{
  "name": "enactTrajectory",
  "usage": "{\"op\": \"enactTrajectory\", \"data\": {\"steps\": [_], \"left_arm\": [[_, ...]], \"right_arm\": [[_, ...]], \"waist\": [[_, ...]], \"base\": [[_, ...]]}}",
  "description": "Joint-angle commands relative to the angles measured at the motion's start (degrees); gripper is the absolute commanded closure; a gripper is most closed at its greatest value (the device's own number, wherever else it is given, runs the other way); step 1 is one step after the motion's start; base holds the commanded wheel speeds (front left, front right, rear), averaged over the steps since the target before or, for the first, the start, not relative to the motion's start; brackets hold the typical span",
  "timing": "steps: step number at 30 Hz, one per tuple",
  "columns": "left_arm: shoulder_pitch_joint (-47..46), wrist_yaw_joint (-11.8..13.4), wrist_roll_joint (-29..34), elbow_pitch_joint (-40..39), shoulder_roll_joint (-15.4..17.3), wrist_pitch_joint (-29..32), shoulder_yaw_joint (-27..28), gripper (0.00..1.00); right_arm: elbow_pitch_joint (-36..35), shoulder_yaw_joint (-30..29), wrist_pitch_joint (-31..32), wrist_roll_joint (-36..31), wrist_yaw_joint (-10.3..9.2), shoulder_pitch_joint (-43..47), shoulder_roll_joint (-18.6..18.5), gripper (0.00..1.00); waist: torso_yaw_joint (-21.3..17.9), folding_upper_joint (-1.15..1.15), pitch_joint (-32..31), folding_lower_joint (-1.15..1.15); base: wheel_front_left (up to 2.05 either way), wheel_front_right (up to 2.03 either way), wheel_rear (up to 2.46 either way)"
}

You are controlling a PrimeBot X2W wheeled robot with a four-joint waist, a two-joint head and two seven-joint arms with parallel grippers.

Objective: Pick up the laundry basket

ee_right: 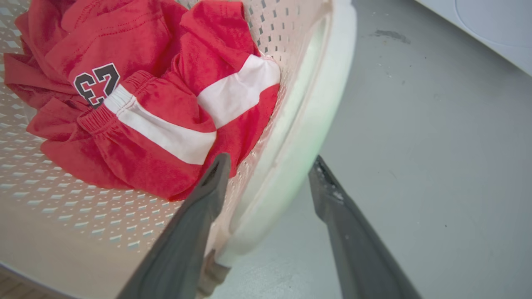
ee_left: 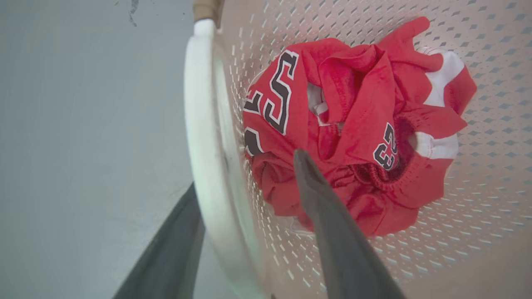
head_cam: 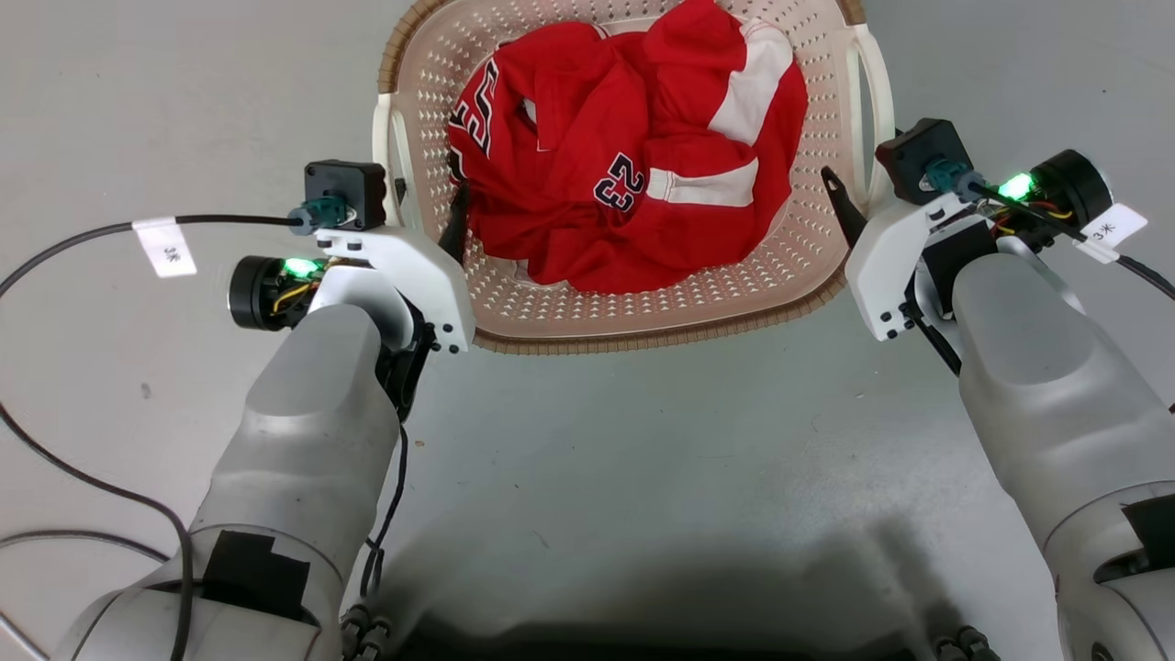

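Laundry basket (head_cam: 587,312): on floor (head_cam: 643,459) between my arms, red jersey (head_cam: 624,147) inside. Left gripper (ee_left: 243,172), right gripper (ee_right: 269,162): both spread, each straddling a white handle (ee_right: 320,95), seemingly not pinching. I'd close both evenly, then lift level.

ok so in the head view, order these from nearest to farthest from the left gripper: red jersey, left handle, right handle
1. left handle, on the left side of the laundry basket; the jaws of the left gripper straddle it.
2. red jersey, piled in the basket's middle.
3. right handle, on the far side, at the right gripper.
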Motion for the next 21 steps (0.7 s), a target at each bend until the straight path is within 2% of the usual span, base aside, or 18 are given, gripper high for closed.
{"op": "enactTrajectory", "data": {"steps": [1,11,21], "left_arm": [[-0.8,-0.1,-0.5,0.2,0.3,0.1,-0.4,1.00],[-0.7,-0.2,-2.6,0.6,0.1,0.6,-3.1,1.00],[1.9,-0.2,-5.4,0.9,0.4,2.8,-5.5,1.00]], "right_arm": [[0.2,-0.1,0.2,-0.7,-0.04,-1.0,0.3,1.00],[0.6,-0.1,1.1,-0.8,-0.02,-0.7,0.8,1.00],[0.9,1.8,3.5,0.9,-0.01,2.3,1.7,1.00]], "waist": [[-0.1,0.00,0.1,0.00],[-0.1,0.00,-0.9,0.00],[-0.9,0.00,-6.3,0.00]], "base": [[0.00,0.00,0.00],[0.00,0.00,0.00],[0.00,0.00,0.00]]}}
